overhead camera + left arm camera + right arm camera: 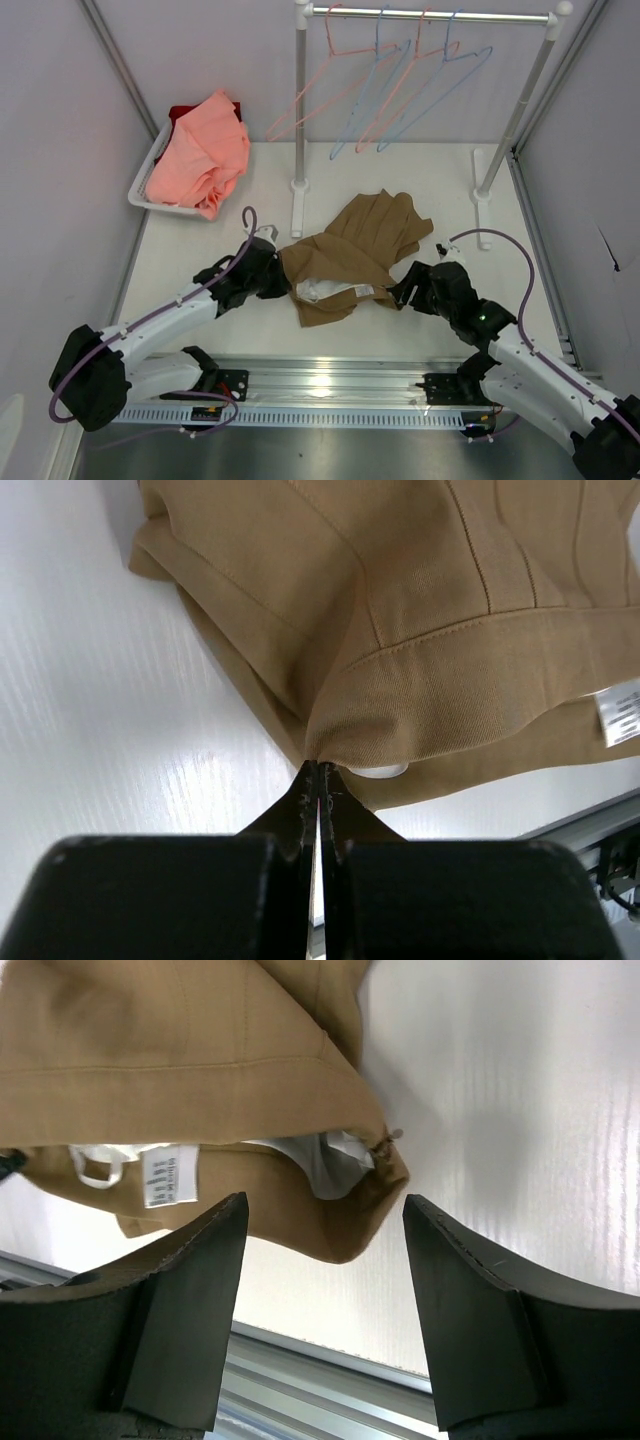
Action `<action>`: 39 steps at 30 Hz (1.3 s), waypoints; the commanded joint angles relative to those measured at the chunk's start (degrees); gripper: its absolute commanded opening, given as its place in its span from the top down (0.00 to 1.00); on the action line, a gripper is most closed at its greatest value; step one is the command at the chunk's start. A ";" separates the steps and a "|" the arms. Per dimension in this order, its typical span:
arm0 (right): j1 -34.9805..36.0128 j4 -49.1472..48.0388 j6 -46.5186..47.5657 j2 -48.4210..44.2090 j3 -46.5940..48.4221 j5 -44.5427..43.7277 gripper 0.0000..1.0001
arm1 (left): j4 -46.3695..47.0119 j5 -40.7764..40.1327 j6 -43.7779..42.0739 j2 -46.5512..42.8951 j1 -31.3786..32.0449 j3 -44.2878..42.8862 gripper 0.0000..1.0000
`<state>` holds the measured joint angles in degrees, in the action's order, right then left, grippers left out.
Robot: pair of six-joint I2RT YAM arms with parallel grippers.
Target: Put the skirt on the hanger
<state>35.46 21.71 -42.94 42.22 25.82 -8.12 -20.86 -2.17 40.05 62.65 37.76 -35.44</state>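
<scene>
Tan twill skirt (pixel 355 255) lies crumpled at centre of white table (pixel 450 190), pleats fanned toward upper right, white lining and label showing at waistband. Left gripper (pixel 320 770) clenched on waistband's left corner, likely to pin it taut. Right gripper (pixel 325 1215) spread wide, straddling opposite corner, holding nothing; probably lining up matching pinch. Pale blue hanger (pixel 440 95), thin wire triangle, hangs on rail (pixel 430 15) at top of frame, well apart.
</scene>
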 commanded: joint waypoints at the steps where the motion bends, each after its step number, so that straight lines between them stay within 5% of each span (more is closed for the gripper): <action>1: 0.40 1.93 0.05 0.41 1.77 -2.60 0.31 | -1.72 -2.92 -0.85 -0.60 0.12 -4.19 1.00; 13: 0.22 -12.12 2.51 15.24 -1.04 -1.99 0.40 | -3.92 -3.89 -2.26 0.98 -0.84 -6.75 1.00; 18: -2.05 -13.29 4.78 19.04 0.36 -4.88 0.72 | -1.56 -2.05 -1.47 1.42 -3.56 -2.89 1.00; 22: -8.91 -13.01 6.72 16.15 1.42 -3.48 0.81 | 1.26 -0.99 -0.15 2.38 -4.09 1.06 1.00; 27: -9.72 -14.59 9.18 14.38 1.08 1.07 0.73 | 7.31 1.73 0.55 3.35 -4.10 5.29 1.00; 35: 3.19 -11.97 6.21 12.11 -0.78 -3.65 0.37 | 19.44 6.66 0.73 0.81 -2.95 12.06 0.98; 39: 6.19 -7.49 6.29 9.12 -0.16 -6.11 0.31 | 20.51 7.36 0.29 -1.04 -2.87 13.03 0.90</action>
<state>39.99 11.33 -36.21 53.80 25.15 -10.31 -5.96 3.33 40.10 63.94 34.50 -22.74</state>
